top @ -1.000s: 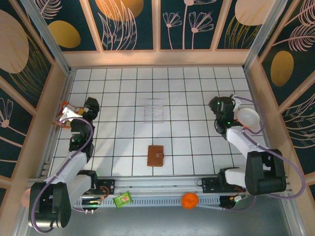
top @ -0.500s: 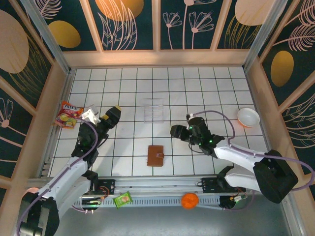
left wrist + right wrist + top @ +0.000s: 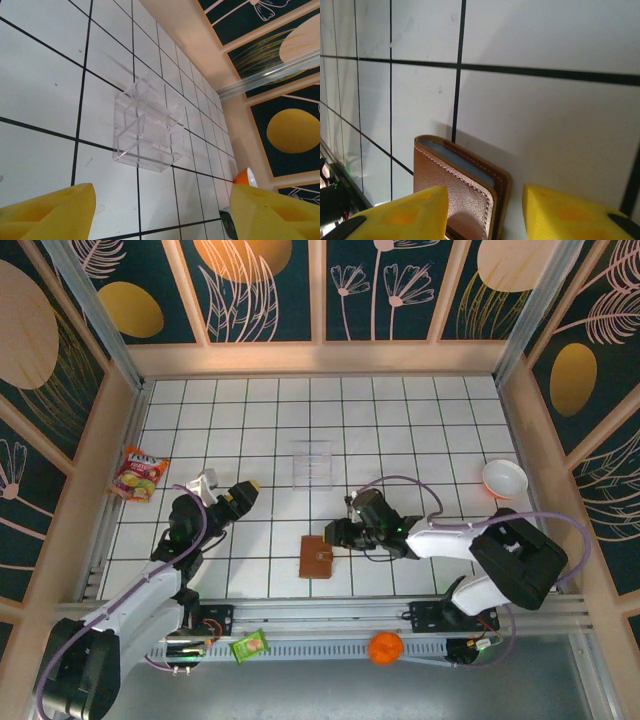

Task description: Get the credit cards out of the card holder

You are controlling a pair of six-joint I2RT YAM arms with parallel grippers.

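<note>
Card holder (image 3: 317, 556), brown, folded, flat on desk (image 3: 400, 420); right end effector (image 3: 335, 534) just at its right edge, fingers apart; left end effector (image 3: 249, 490) well to its left, fingers apart.

White-and-black arms (image 3: 140, 592), lilac cables (image 3: 585, 552), yellow fingers (image 3: 400, 212).

Lying folded on the white gridded surface (image 3: 545, 125): a brown card holder (image 3: 465, 180), blue-grey lining showing along its edge. Yellow jaws apart, one at each side of it.
</note>
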